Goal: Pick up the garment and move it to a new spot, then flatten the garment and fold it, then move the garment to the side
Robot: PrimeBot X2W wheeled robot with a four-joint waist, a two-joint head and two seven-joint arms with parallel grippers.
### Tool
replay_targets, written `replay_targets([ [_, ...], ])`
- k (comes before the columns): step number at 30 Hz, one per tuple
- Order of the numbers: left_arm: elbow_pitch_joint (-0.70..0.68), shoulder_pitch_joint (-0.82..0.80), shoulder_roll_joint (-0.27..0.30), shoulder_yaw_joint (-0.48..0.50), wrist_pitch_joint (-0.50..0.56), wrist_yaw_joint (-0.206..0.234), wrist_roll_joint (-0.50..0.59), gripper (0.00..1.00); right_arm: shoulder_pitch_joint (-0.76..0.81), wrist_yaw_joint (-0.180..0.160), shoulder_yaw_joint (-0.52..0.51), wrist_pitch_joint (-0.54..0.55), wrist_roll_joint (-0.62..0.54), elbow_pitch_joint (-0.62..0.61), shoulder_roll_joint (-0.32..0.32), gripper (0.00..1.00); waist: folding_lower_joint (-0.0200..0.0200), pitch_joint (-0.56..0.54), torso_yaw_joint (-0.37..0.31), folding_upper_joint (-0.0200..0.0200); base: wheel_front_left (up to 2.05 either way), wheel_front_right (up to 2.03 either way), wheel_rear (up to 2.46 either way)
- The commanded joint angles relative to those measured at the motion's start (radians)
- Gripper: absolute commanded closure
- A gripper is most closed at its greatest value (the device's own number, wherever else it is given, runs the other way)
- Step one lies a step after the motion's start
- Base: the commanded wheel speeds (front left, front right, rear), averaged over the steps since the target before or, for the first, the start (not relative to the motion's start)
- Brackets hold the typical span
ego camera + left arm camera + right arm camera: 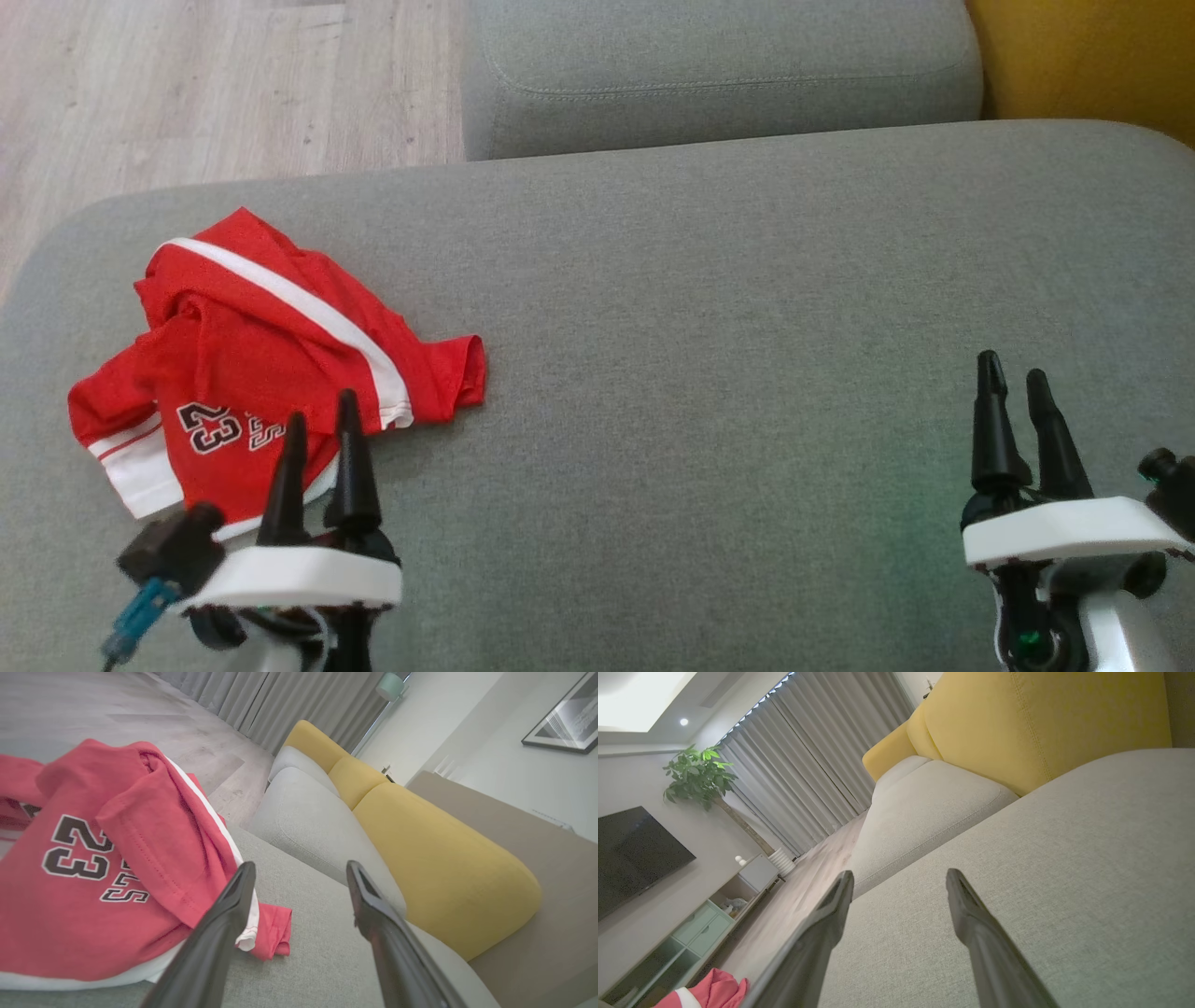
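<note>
The crumpled red-and-white numbered jersey (243,345) lies just beyond the spread, empty left claw (321,411), well apart from the spread right claw (1012,369); I'd pinch a raised fold deeply.

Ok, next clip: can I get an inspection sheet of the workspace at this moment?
Surface: grey woven-fabric sofa seat cushion, flat.
Job's things: red fabric garment with white stripes and a dark 23, crumpled on the cushion's left part, not held.
Clutter: nothing seen.
Grippers: left gripper open, at the garment's near edge, contact unclear; right gripper open over bare cushion, far from the garment.
Cables: blue plug with a short lead at the left wrist.
Surroundings: pale wooden floor, second grey cushion, yellow back cushions, grey curtains, potted plant, dark television.
</note>
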Motion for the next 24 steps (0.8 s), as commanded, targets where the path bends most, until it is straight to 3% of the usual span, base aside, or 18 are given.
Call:
replay_targets([
  [1,-0.031,-0.055,0.018,0.004,-0.012,0.003,0.037,0.00,-0.047,0.000,0.019,-0.013,-0.038,-0.040,-0.007,0.00,0.0000,0.000,-0.001,0.0000,0.00,0.00,0.00],
  [24,-0.026,-0.122,0.112,-0.211,-0.080,0.136,0.347,0.00,-0.052,-0.001,0.055,-0.081,-0.401,-0.076,-0.009,0.00,0.0000,0.011,-0.005,0.0000,0.00,0.00,0.00],
])
